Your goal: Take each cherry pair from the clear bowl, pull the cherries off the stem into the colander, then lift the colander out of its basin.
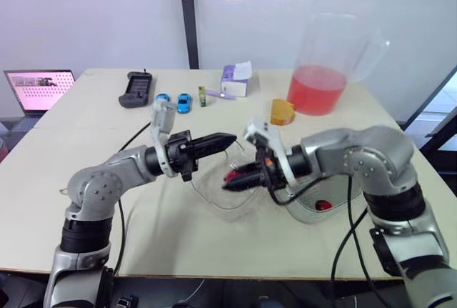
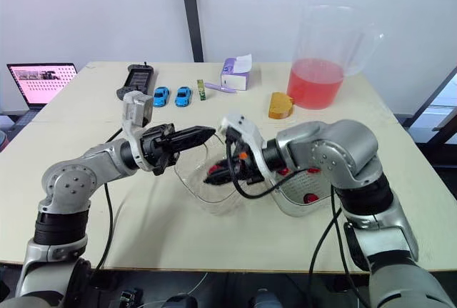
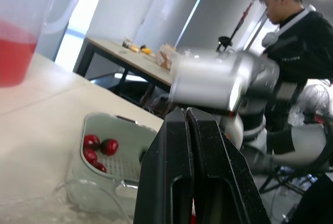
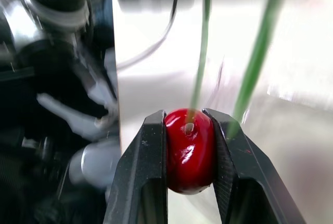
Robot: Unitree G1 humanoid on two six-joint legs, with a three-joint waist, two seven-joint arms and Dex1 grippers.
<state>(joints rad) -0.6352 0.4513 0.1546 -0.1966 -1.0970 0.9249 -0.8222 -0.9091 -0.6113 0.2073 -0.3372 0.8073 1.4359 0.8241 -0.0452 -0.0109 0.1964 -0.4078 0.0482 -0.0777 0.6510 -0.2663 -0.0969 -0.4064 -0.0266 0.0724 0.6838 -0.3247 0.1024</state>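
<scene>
Cherry (image 4: pixel 190 156), clamped in right end effector (image 4: pixel 184 122): stem (image 4: pixel 201 52) runs straight out ahead toward left end effector (image 1: pixel 230 137), closed tight, just above; colander (image 3: pixel 127 168) behind right end effector.

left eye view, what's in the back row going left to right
laptop → black controller → blue toy car → second blue toy car → purple box → orange block → pitcher of red liquid
</scene>
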